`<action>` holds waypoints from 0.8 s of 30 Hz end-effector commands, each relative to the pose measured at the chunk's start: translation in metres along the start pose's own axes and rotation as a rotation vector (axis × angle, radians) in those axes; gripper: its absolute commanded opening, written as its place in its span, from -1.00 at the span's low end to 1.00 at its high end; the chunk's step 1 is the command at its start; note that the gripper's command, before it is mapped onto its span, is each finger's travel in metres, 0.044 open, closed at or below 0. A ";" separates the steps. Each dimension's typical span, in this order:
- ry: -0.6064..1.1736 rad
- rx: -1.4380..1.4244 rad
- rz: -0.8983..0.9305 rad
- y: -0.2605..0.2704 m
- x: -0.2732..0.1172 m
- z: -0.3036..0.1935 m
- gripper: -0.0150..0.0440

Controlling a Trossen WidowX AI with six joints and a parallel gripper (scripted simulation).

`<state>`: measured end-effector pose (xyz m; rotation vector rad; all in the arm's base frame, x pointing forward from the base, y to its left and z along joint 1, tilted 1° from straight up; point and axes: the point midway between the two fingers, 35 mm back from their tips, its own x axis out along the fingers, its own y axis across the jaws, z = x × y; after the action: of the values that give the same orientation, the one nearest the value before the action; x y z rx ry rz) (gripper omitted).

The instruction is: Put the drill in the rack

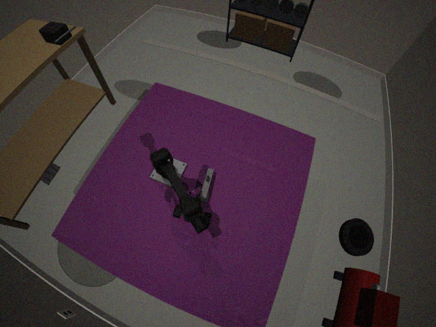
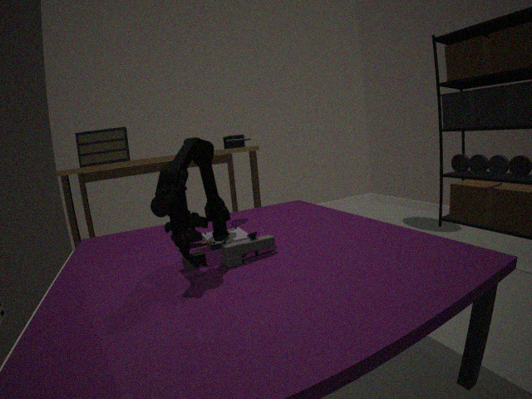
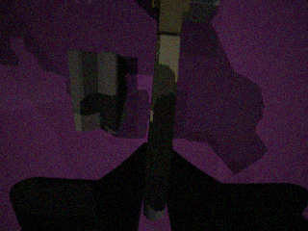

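Note:
My gripper (image 3: 154,147) is shut on a long, narrow bar, seemingly the drill (image 3: 168,50). In the wrist view it runs from the top edge down between the fingers, brownish at the top, then pale, then dark in shadow. Whether its top end sits in a holder is cut off. A long grey block (image 1: 206,191) (image 2: 243,250) stands beside the gripper; a small dark piece (image 1: 208,178) (image 2: 251,235) on it may be the key. A smaller grooved grey block (image 3: 108,72), possibly the rack, stands left of the bar. The arm hides the fingertips in the top view.
The arm's pale base plate (image 1: 180,166) lies behind the long grey block on the purple table top (image 1: 246,228) (image 2: 343,300). A wooden bench (image 1: 52,119) and a shelf unit (image 2: 438,111) stand away from the table. The light is dim.

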<state>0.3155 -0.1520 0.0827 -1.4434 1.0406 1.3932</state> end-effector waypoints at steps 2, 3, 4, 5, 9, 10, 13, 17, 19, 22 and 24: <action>0.006 -0.002 -0.009 0.009 0.000 -0.002 -0.49; 0.006 -0.002 -0.009 0.011 0.000 -0.002 -0.49; 0.006 -0.002 -0.008 0.013 0.001 -0.002 -0.49; 0.006 -0.002 -0.008 0.015 0.001 -0.002 -0.49; 0.006 -0.002 -0.007 0.022 0.003 -0.003 -0.49; 0.006 -0.002 -0.007 0.024 0.003 -0.004 -0.49; 0.007 -0.002 -0.007 0.029 0.004 -0.005 -0.49; 0.007 -0.002 -0.006 0.036 0.004 -0.006 -0.49; 0.007 -0.002 -0.006 0.040 0.004 -0.006 -0.49; 0.007 -0.002 -0.005 0.045 0.003 -0.007 -0.49; 0.007 -0.002 -0.005 0.048 0.003 -0.008 -0.49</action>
<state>0.2760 -0.1710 0.0752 -1.4423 1.0442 1.3957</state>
